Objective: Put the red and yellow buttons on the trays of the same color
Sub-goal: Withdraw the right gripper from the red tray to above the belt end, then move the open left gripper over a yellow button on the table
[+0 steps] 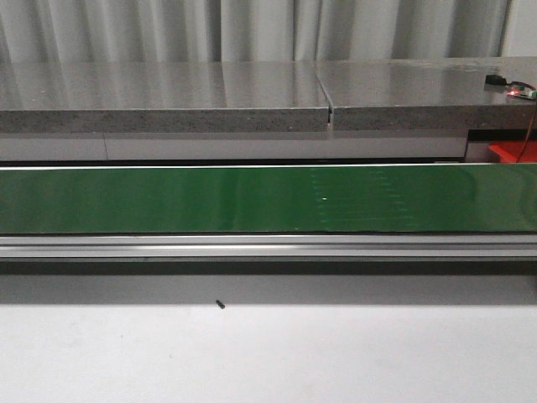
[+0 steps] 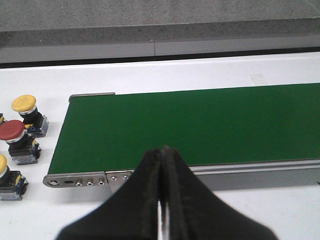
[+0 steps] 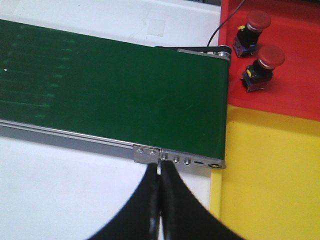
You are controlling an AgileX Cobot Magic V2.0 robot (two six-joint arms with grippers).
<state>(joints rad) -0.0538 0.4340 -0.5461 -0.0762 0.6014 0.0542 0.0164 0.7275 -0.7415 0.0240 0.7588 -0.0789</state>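
Buttons wait at both ends of the green conveyor belt (image 1: pixel 252 200). Seen from my left wrist, 3 of them stand on the white table (image 2: pixel 45 220) just beside the belt's end: a yellow button (image 2: pixel 25 104) farthest from my fingers, a red button (image 2: pixel 12 131) next to it, and a second yellow button (image 2: pixel 2 166) cut off by the picture's edge. From my right wrist, 2 more red buttons already sit on the red tray (image 3: pixel 300 85), one (image 3: pixel 258 20) near the belt's far corner with a thin cable running by it, the other (image 3: pixel 270 56) close beside it. The yellow tray (image 3: pixel 270 170) adjoins the red one and touches the belt's end; its visible surface carries nothing. My left gripper (image 2: pixel 162 200) hangs over the table at the belt's near rail with its black fingers pressed together on nothing. My right gripper (image 3: pixel 159 200) is likewise closed on nothing, above the table by the belt's end bracket.
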